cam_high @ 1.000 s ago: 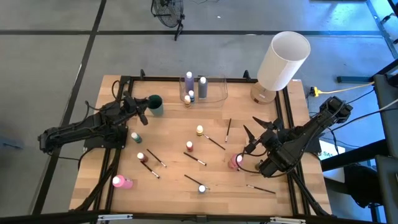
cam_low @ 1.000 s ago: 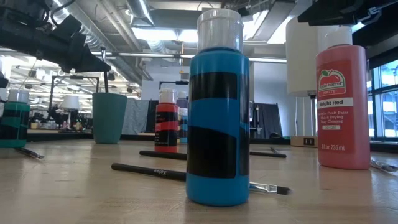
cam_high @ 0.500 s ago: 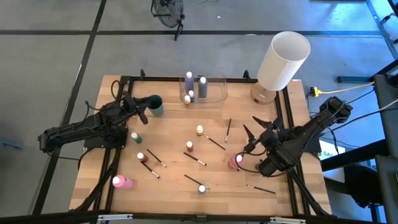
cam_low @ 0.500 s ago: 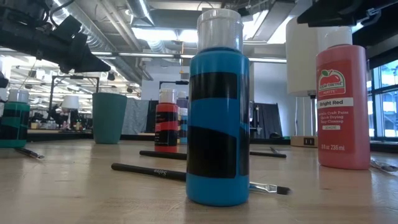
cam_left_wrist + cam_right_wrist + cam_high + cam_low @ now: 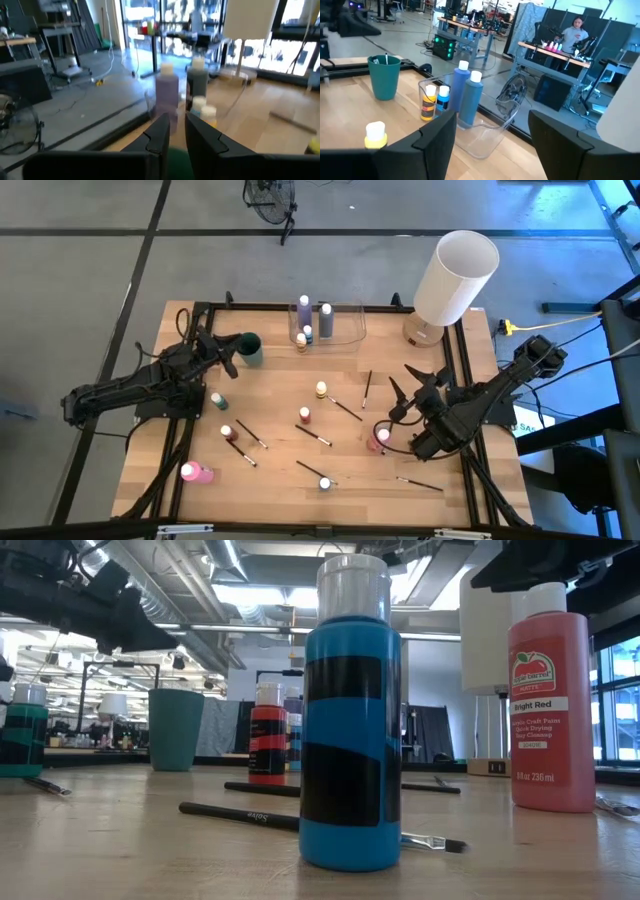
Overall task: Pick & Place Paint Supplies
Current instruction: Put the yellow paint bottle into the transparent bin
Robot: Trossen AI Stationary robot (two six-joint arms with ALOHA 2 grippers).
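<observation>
On table, pale-capped paint bottles (image 5: 305, 415)

1. Right tool (image 5: 492, 145): both dark fingers (image 5: 436, 135) wide apart, nothing between them.
2. Clear container (image 5: 485, 131) on the counter (image 5: 350, 107) holds a purple bottle, a grey one (image 5: 461, 95), a yellow bottle (image 5: 427, 104) and a small blue one.
3. Teal cup (image 5: 385, 75) near the container; yellow bottle (image 5: 375, 135) closer in.
4. Person (image 5: 575, 32) at a bench behind.
</observation>
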